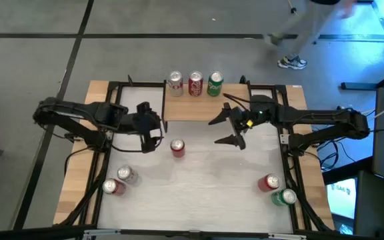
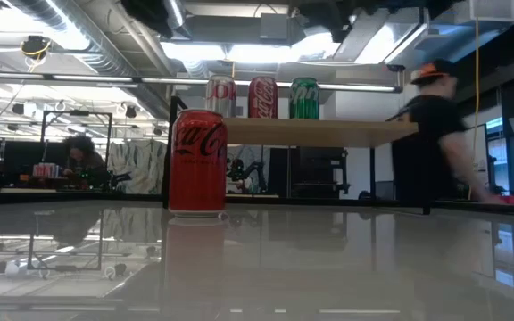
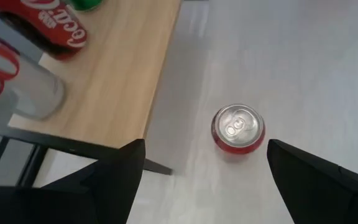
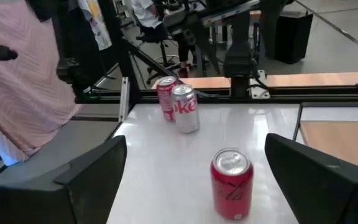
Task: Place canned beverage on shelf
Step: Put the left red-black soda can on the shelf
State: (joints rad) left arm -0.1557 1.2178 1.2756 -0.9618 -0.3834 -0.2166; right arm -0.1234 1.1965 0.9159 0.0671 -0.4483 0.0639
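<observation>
Red can [image 1: 177, 147] stands upright on the white table [image 1: 205, 183], just beyond the left gripper [image 1: 153, 135] — fingers spread apart, holding nothing. Right gripper [image 1: 231, 130] also spread wide and empty, the can off to its far side. Shelf [image 1: 202, 109] carries three cans [image 1: 195, 84] — silver, red, green.

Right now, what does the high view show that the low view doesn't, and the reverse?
Only high: the open right gripper, plus can pairs near the table's left and right front corners. Only low: the shelf's underside and the upper body of the person behind it. Both: three cans on the shelf, silver, red, green.
</observation>
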